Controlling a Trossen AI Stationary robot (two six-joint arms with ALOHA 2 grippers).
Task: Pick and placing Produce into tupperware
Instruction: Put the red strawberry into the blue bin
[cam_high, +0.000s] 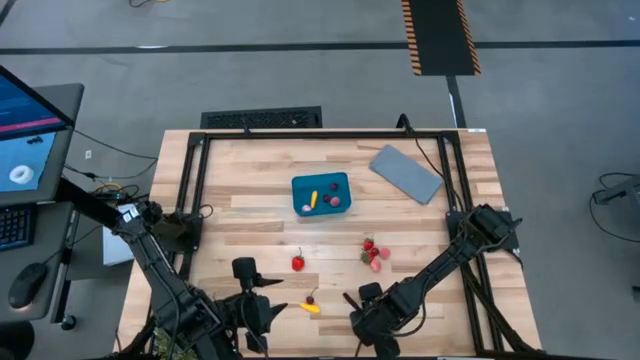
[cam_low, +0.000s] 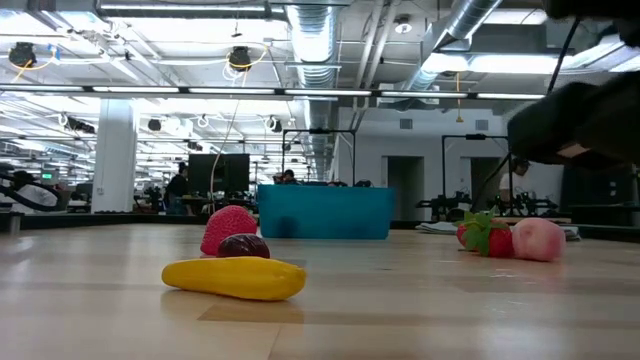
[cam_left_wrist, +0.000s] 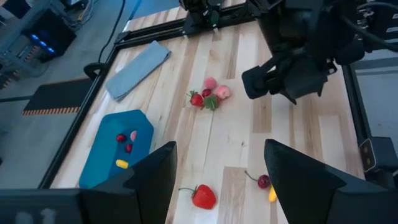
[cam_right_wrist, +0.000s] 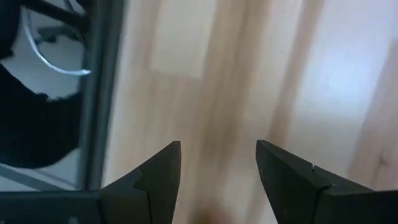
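We count one teal tub (cam_high: 321, 194) near the table's centre holding five pieces: one yellow piece (cam_high: 313, 199), three reddish berries (cam_high: 334, 197) and one whitish piece; one grey folded cloth lies at its 2 o'clock. Loose on the wood (cam_high: 250, 200) are one strawberry (cam_high: 298, 263) at the tub's 7 o'clock, a cluster (cam_high: 373, 253) of about four red and pink fruits at its 5 o'clock, and one cherry (cam_high: 312, 298) touching one yellow piece (cam_high: 311, 309) at 6 o'clock. The left arm waits and the right arm moves at the near edge, left gripper (cam_high: 256, 283) and right gripper (cam_high: 357, 303) each spread apart and grasping nothing.
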